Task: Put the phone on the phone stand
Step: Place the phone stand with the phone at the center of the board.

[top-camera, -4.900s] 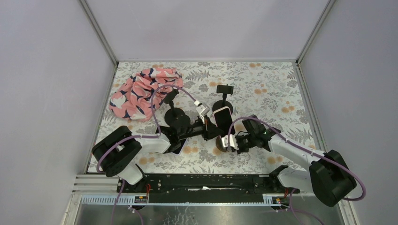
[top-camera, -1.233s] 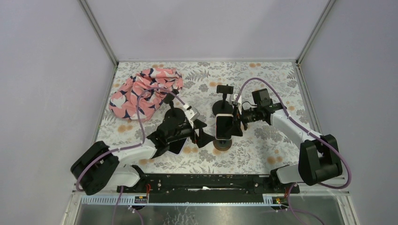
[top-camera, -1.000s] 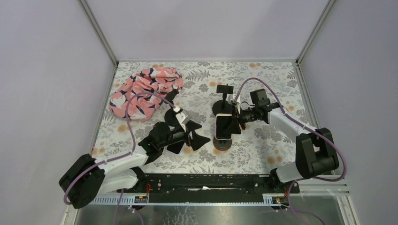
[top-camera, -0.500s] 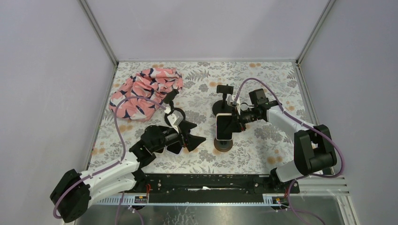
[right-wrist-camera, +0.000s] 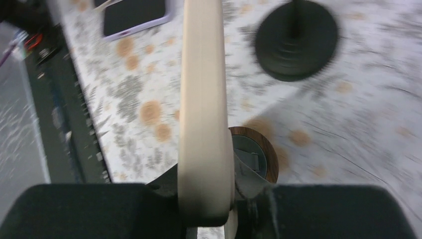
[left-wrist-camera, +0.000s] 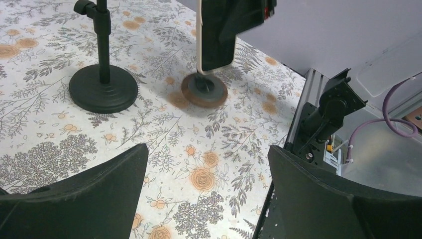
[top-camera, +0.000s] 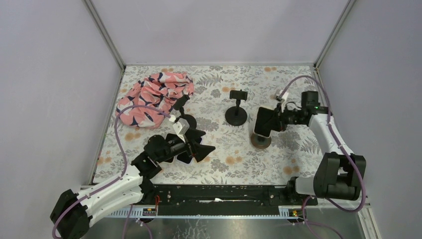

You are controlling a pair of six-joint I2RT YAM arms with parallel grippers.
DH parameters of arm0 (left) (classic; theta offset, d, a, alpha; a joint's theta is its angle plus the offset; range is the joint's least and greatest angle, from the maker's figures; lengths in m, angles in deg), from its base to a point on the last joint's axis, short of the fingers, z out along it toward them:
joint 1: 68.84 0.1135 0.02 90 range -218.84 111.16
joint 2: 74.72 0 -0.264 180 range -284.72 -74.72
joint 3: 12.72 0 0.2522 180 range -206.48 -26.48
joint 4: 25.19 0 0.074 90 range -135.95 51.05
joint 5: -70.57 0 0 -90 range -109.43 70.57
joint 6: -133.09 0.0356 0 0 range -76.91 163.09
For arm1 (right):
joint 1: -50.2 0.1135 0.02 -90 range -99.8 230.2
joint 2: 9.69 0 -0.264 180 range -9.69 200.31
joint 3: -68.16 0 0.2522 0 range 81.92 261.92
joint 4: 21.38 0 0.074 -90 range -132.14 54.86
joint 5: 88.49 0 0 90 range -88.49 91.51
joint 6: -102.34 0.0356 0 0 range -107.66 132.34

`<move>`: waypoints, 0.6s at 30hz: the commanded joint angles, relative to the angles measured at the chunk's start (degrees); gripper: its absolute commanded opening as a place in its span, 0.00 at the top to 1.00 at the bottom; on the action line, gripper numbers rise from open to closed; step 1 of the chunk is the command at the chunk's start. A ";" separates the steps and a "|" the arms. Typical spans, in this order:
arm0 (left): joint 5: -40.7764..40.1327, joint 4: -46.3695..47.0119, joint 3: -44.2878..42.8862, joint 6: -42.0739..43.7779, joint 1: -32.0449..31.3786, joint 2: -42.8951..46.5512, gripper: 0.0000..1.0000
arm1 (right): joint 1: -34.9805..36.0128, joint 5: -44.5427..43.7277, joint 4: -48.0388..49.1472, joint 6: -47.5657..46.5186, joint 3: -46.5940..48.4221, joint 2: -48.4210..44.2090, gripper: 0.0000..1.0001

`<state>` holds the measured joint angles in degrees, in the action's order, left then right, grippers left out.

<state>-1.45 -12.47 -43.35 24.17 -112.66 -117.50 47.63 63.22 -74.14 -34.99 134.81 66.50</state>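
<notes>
A phone [top-camera: 262,122] in a cream case stands upright on a phone stand with a round wooden base [top-camera: 260,142], right of the table's middle. My right gripper [top-camera: 272,121] is shut on the phone from the right. In the right wrist view the phone's cream edge [right-wrist-camera: 205,99] runs up between my black fingers, with the wooden base [right-wrist-camera: 256,154] just behind it. My left gripper [top-camera: 198,149] hangs open near the front left and holds nothing. In its view [left-wrist-camera: 206,174] the phone [left-wrist-camera: 216,35] and base [left-wrist-camera: 204,90] lie ahead.
A black stand with a round foot [top-camera: 236,114] stands at mid-table. A second black stand [top-camera: 188,121] sits by the left arm. A pink patterned cloth [top-camera: 154,97] lies at the back left. A lilac-cased phone [right-wrist-camera: 134,12] lies flat on the table.
My right gripper has moved to the right with the phone and its wooden-based stand. The left arm has drawn back a little to the left, and its gripper has opened.
</notes>
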 commanded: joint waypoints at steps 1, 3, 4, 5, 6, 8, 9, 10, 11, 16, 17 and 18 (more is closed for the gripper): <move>0.24 -0.67 0.13 0.02 0.31 1.36 0.01 | -7.70 -0.26 11.54 11.72 5.65 -1.08 1.00; 0.46 -0.79 -0.08 0.02 0.31 1.85 0.01 | -9.26 -3.30 18.35 16.91 7.27 0.09 1.00; 0.48 -0.86 -0.17 0.10 0.35 2.17 0.01 | -9.49 -5.50 21.36 18.90 8.37 1.09 1.00; 0.56 -0.94 -0.29 0.11 0.31 2.61 0.01 | -9.56 -7.46 24.19 20.60 9.56 2.79 1.00; 0.57 -0.99 -0.24 0.11 0.31 2.84 0.01 | -9.56 -9.28 26.78 22.50 10.78 3.81 1.00; 0.64 -0.99 -0.09 0.11 0.31 3.59 0.01 | -9.64 -12.40 31.69 25.49 13.61 7.97 0.99; 0.57 -0.99 0.09 0.11 0.31 3.92 0.01 | -9.65 -13.53 34.05 26.86 14.96 10.14 0.99; 0.61 -1.06 0.28 0.11 0.31 4.24 0.01 | -9.65 -14.43 36.31 28.11 16.46 12.31 0.99; 0.57 -1.12 0.44 0.13 0.35 4.60 0.01 | -9.65 -15.15 38.12 29.33 17.86 14.41 0.99; 0.27 -1.49 1.36 -0.18 0.31 6.35 0.01 | -9.65 -16.59 47.26 33.91 25.21 24.67 0.97; 0.15 -1.66 1.43 -0.19 0.33 6.55 0.01 | -9.65 -16.85 48.28 34.47 26.61 26.38 0.97; -0.01 -1.76 1.48 -0.19 0.35 6.72 0.01 | -9.65 -17.13 49.70 35.13 27.64 27.57 0.97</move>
<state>-1.40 -13.32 -43.13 24.17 -112.66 -111.97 37.93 46.54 -37.03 -5.86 155.57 90.71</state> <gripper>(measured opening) 0.987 0.230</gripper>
